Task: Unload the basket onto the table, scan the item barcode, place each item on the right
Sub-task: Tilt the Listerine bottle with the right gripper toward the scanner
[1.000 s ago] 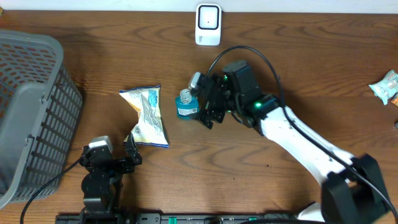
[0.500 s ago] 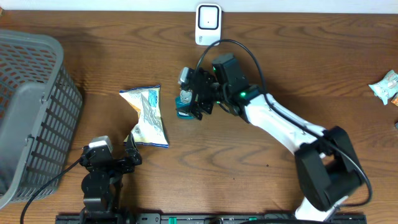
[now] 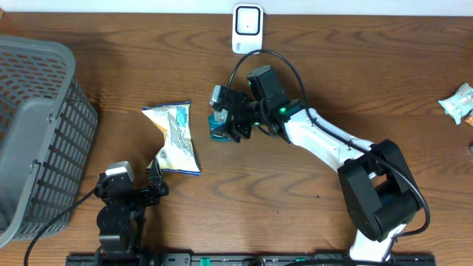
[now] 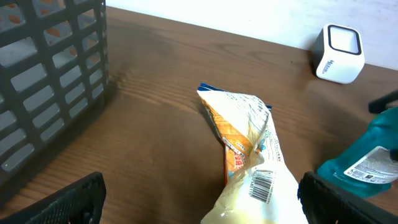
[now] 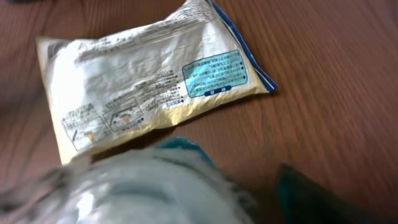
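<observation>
Straddling a teal bottle (image 3: 218, 130) at mid-counter (image 3: 310, 214), the right fingers (image 3: 240, 133) sit on either side of it; I cannot tell whether they pinch it. Bottle: between a crumpled snack bag (image 3: 176, 139) and the right arm, nearer than the white scanner (image 3: 247, 28) at the far edge. Left fingers (image 4: 62, 202): spread wide, by the bag's barcode end. Grey basket (image 3: 37, 125): far left.

A grey slatted basket (image 3: 70, 140) is standing at the left edge of the wooden surface (image 3: 259, 199). A crinkled snack bag (image 3: 176, 137) is lying flat near the middle of the surface, well apart from the basket, its barcode showing in the left wrist view. A small packet (image 3: 458, 102) is lying at the right edge, partly cut off.
</observation>
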You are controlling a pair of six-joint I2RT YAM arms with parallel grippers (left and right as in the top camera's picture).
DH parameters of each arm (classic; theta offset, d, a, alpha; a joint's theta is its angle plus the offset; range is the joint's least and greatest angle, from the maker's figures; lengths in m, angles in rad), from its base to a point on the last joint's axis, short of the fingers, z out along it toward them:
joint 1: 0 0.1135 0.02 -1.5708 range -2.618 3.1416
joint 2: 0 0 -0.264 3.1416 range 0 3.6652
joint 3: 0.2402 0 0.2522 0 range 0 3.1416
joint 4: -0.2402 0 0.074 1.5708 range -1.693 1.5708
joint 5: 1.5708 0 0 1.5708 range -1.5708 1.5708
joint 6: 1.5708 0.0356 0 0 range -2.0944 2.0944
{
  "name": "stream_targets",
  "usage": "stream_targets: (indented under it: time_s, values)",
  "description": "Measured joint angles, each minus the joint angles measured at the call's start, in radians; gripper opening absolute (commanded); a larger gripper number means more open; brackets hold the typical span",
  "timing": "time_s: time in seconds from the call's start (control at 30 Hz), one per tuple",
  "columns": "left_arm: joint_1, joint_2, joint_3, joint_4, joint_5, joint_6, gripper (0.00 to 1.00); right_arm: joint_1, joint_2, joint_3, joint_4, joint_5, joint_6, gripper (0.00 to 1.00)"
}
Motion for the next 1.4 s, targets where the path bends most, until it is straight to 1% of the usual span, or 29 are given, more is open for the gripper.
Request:
stream_targets:
  time_s: [0.03,0.2,0.3,0.37,0.47,0.53,0.63,0.7,0.77,0.9,1.13,1.4]
  values:
    - [0.000,0.000,0.000,0.000,0.000,0.000,0.98,0.000,0.000,0.000,-0.003,-0.006,0.003,0.42]
    - [0.000,0.000,0.000,0.000,0.000,0.000,0.98,0.007,0.000,0.000,-0.006,-0.009,0.008,0.38]
    - [0.000,0.000,0.000,0.000,0.000,0.000,0.98,0.006,0.000,0.013,-0.036,-0.019,0.027,0.37]
    - [0.000,0.000,0.000,0.000,0.000,0.000,0.98,-0.001,0.001,0.037,-0.094,-0.043,0.055,0.36]
    - [0.000,0.000,0.000,0.000,0.000,0.000,0.98,-0.027,0.002,0.096,-0.203,-0.098,0.107,0.30]
    - [0.000,0.000,0.000,0.000,0.000,0.000,0.98,-0.056,0.003,0.143,-0.274,-0.147,0.146,0.28]
    - [0.000,0.000,0.000,0.000,0.000,0.000,0.98,-0.114,0.003,0.214,-0.353,-0.269,0.202,0.31]
    - [0.000,0.000,0.000,0.000,0.000,0.000,0.98,-0.146,0.003,0.233,-0.366,-0.351,0.235,0.33]
    - [0.000,0.000,0.000,0.000,0.000,0.000,0.98,-0.174,0.003,0.241,-0.384,-0.427,0.269,0.32]
    - [0.000,0.000,0.000,0.000,0.000,0.000,0.98,-0.200,0.003,0.241,-0.474,-0.527,0.312,0.31]
    - [0.000,0.000,0.000,0.000,0.000,0.000,0.98,-0.200,0.003,0.241,-0.557,-0.593,0.328,0.31]
    - [0.000,0.000,0.000,0.000,0.000,0.000,0.98,-0.200,0.003,0.241,-0.558,-0.597,0.328,0.32]
